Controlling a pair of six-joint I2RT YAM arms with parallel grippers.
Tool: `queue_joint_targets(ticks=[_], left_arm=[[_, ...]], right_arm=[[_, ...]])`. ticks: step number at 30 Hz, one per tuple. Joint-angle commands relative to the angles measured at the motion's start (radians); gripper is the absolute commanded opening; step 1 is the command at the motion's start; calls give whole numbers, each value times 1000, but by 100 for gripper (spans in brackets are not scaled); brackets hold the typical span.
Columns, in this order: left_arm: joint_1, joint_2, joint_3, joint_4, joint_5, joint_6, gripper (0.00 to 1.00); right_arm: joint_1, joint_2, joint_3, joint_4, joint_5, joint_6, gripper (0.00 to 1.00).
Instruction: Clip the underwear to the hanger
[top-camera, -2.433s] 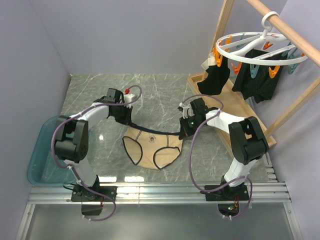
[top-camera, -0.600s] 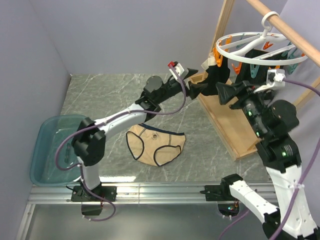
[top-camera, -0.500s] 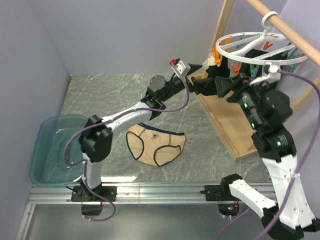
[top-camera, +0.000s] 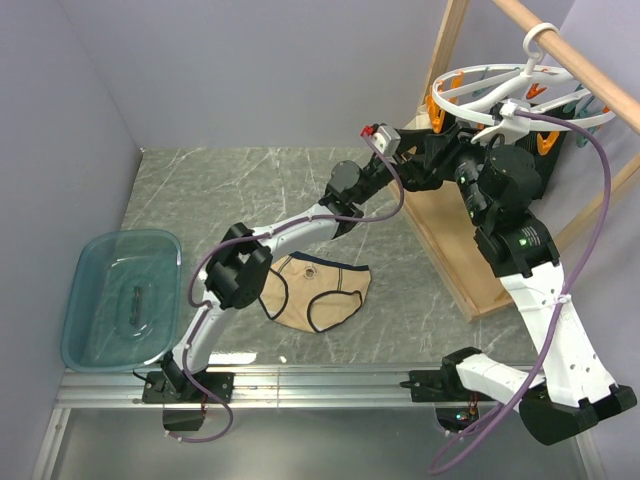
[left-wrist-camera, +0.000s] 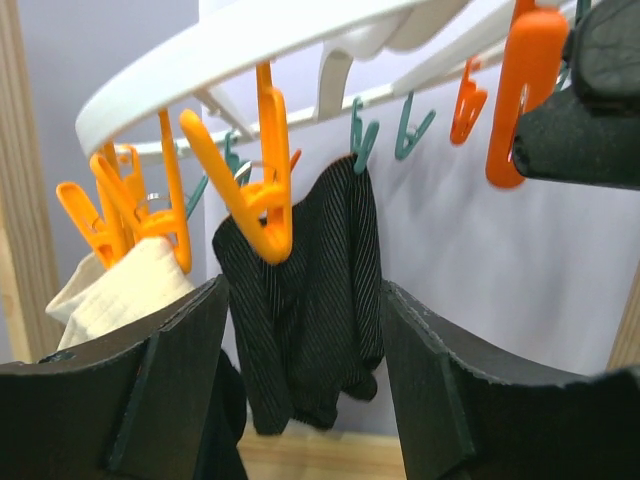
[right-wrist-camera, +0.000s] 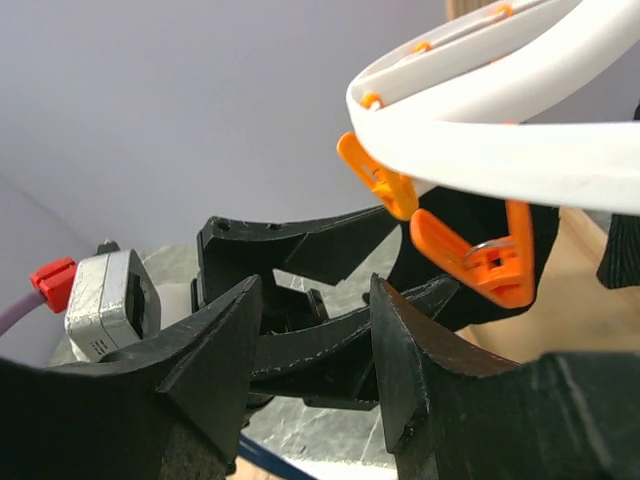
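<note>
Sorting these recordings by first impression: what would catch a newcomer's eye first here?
Both arms stretch up to the white hanger at the far right. The left gripper and right gripper are open and almost nose to nose beside its orange clips. The beige underwear lies alone on the marble table below, touched by neither.

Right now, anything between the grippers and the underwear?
Nothing visible lies on the underwear; it sits flat and uncovered on the table. Both the left gripper and right gripper are open up by the hanger, holding nothing.
</note>
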Motion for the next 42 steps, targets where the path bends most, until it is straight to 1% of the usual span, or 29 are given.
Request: queue_joint_targets(ticks=[1,6,9,10,12,13,15,16,18,19,23,28,32,37,42], left_arm=[[-7,16,87,106,-29,-47,67],[-15,82,182,129,-50,-70,68],[-17,114,233,131,-50,-96,65],[-20,120,241,133,-52,-103,61],[-18,132,250,143,-56,-115,58],[-18,134,253,145,-59,-118,51],[-20,137,256,146,-59,-121,45],[-21,138,256,146,-55,-123,40],[-21,135,253,146,-55,-120,34],[-24,134,249,148,-58,-113,26],[-27,114,230,149,-73,-90,14],[-37,86,190,153,-56,-51,0],[-50,50,140,166,-61,20,0],[-84,20,85,172,-111,155,0],[-103,3,60,172,-156,245,0]], right_arm=[[4,-17,49,83,54,-18,54],[3,-29,32,91,61,-15,54],[3,-37,32,98,61,-15,54],[0,-38,32,100,66,-15,53],[-5,-40,30,103,64,-18,53],[-6,-44,30,103,64,-21,53],[-11,-46,21,102,64,-22,52],[-17,-47,15,102,61,-24,52],[-25,-51,9,103,52,-27,52],[-29,-51,3,105,47,-29,51],[-31,-54,-20,108,43,-44,50],[-31,-49,-16,108,57,-33,50],[-32,-34,1,100,86,0,51],[-31,-9,4,102,130,28,53],[-31,12,3,109,182,50,53]])
